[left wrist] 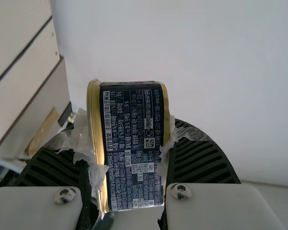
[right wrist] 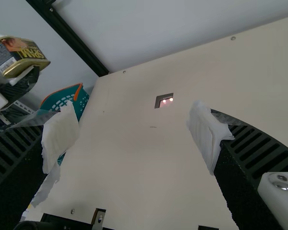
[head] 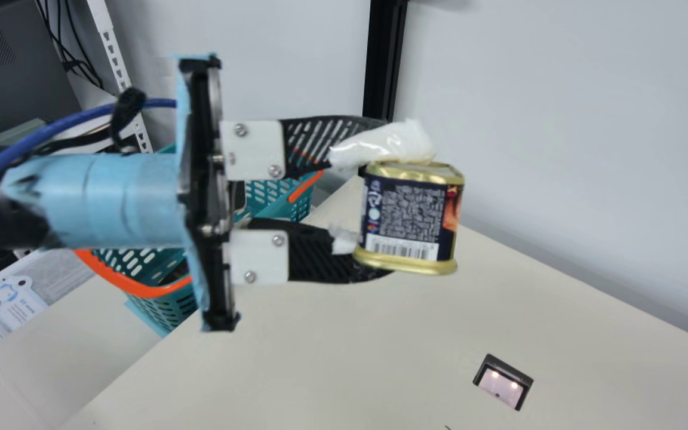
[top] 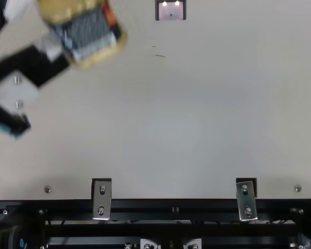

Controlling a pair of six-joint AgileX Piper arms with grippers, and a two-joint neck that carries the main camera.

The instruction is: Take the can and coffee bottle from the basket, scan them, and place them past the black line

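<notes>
Main view: holding can [head: 409, 209] in left gripper [head: 374, 200] above table [head: 332, 358], apparently at scanning step; next, carry over scanner [head: 502, 385] and turn barcode [head: 402, 247] downward. Left wrist view: pinched between ribbed fingers [left wrist: 201, 158]. Right wrist view: with right gripper [right wrist: 134, 136] spread wide, empty.

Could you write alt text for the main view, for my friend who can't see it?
The robot's left end effector holds a dark blue and gold can, its barcode toward the camera, above a cream table. Behind the end effector is a teal basket with orange handles; a small lit scanner sits at lower right.
</notes>
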